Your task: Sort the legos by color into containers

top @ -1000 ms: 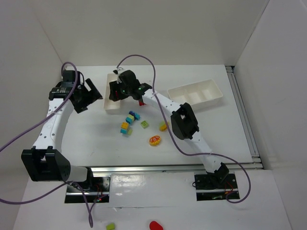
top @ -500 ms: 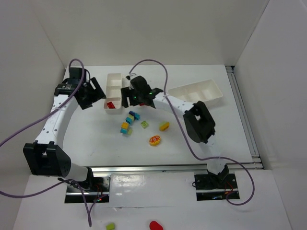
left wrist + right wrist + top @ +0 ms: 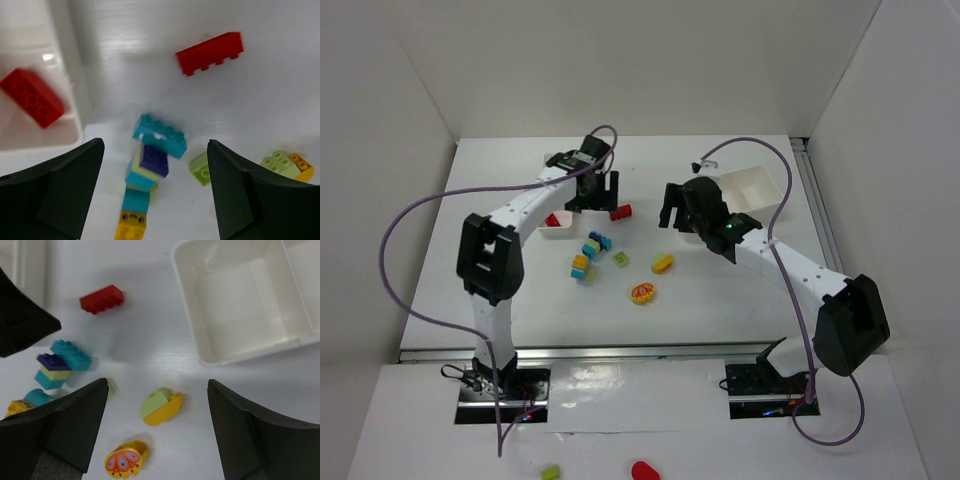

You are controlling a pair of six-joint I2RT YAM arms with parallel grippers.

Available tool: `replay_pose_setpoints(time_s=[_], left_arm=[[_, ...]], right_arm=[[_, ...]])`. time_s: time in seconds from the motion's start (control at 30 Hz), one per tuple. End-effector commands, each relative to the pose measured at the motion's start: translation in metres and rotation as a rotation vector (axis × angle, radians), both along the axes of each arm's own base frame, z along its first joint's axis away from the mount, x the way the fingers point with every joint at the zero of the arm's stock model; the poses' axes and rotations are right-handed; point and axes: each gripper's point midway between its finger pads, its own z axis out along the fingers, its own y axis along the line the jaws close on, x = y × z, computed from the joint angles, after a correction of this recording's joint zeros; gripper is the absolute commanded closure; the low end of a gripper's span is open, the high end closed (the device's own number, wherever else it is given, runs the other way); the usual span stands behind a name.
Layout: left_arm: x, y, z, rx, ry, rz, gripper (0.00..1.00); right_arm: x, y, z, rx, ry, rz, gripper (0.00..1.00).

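Observation:
Loose legos lie mid-table: a red brick point(image 3: 621, 212), a cyan and dark-blue stack point(image 3: 598, 241), a cyan and yellow stack point(image 3: 582, 266), a lime green brick point(image 3: 621, 260) and a yellow and green piece point(image 3: 662, 263). The left tray point(image 3: 563, 232) holds one red brick point(image 3: 552, 218). My left gripper point(image 3: 598, 200) is open and empty, above the cyan stack point(image 3: 160, 135), with the red brick point(image 3: 210, 52) ahead. My right gripper point(image 3: 678, 218) is open and empty above the yellow and green piece point(image 3: 161, 406). The right tray point(image 3: 755, 190) looks empty point(image 3: 240, 305).
A round orange piece with a butterfly print point(image 3: 642, 294) lies nearest the arm bases and shows in the right wrist view point(image 3: 126, 459). A green piece point(image 3: 551, 472) and a red piece point(image 3: 643, 470) lie off the table in front. White walls enclose the table.
My right arm has pulled back from the left tray toward the right, leaving a red brick in it. My left arm has swung in from the far left to the tray's right side.

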Motion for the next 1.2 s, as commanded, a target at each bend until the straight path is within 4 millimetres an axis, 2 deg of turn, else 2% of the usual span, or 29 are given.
replay_pose_setpoints(time_s=[0.0,0.07,0.13,0.2,0.23,0.37,0.47,0.5,0.63,0.7,0.8,0.9,0.93,1.03,1.07,1.17], left_arm=[[0.033,-0.018,0.001,0.110,-0.079,-0.126,0.05],[0.053,-0.024,-0.016,0.162,-0.072,-0.227,0.05],[0.061,-0.030,-0.026,0.175,-0.063,-0.282,0.05],[0.058,-0.039,-0.043,0.148,-0.026,-0.352,0.05],[0.062,-0.039,-0.042,0.136,-0.035,-0.365,0.05],[0.061,-0.041,-0.071,0.176,0.009,-0.429,0.05],[0.065,-0.048,-0.079,0.180,0.004,-0.446,0.08],[0.070,-0.053,-0.075,0.162,-0.011,-0.442,0.08],[0.067,-0.061,-0.088,0.142,0.014,-0.444,0.11],[0.067,-0.061,-0.088,0.142,0.014,-0.444,0.14],[0.071,-0.066,-0.086,0.115,-0.007,-0.424,0.19],[0.071,-0.065,-0.086,0.092,-0.001,-0.418,0.32],[0.073,-0.068,-0.083,0.082,-0.008,-0.422,0.43],[0.074,-0.071,-0.062,0.063,-0.045,-0.426,0.65],[0.073,-0.070,-0.052,0.059,-0.062,-0.425,0.79],[0.073,-0.065,-0.029,0.041,-0.085,-0.394,0.87]], right_arm=[[-0.012,-0.021,-0.015,-0.036,0.046,-0.118,0.13],[-0.012,-0.032,-0.014,-0.087,0.039,-0.150,0.12],[-0.006,-0.035,-0.003,-0.098,0.019,-0.158,0.12],[-0.003,-0.039,0.005,-0.109,0.007,-0.157,0.12],[0.001,-0.036,0.009,-0.104,0.000,-0.157,0.12],[0.003,-0.027,0.011,-0.078,0.003,-0.125,0.12],[0.003,-0.021,0.010,-0.066,0.013,-0.102,0.12],[0.004,-0.021,0.006,-0.071,0.020,-0.102,0.12],[0.004,-0.014,0.004,-0.059,0.026,-0.089,0.12],[0.002,-0.008,-0.006,-0.068,0.047,-0.072,0.12],[0.003,-0.003,-0.008,-0.069,0.047,-0.063,0.12],[0.004,0.000,-0.014,-0.071,0.058,-0.055,0.12],[0.006,0.003,-0.015,-0.067,0.063,-0.048,0.12],[0.006,0.008,-0.013,-0.066,0.060,-0.039,0.12],[0.007,0.007,-0.013,-0.070,0.057,-0.046,0.12],[0.007,0.004,-0.009,-0.069,0.045,-0.055,0.12]])
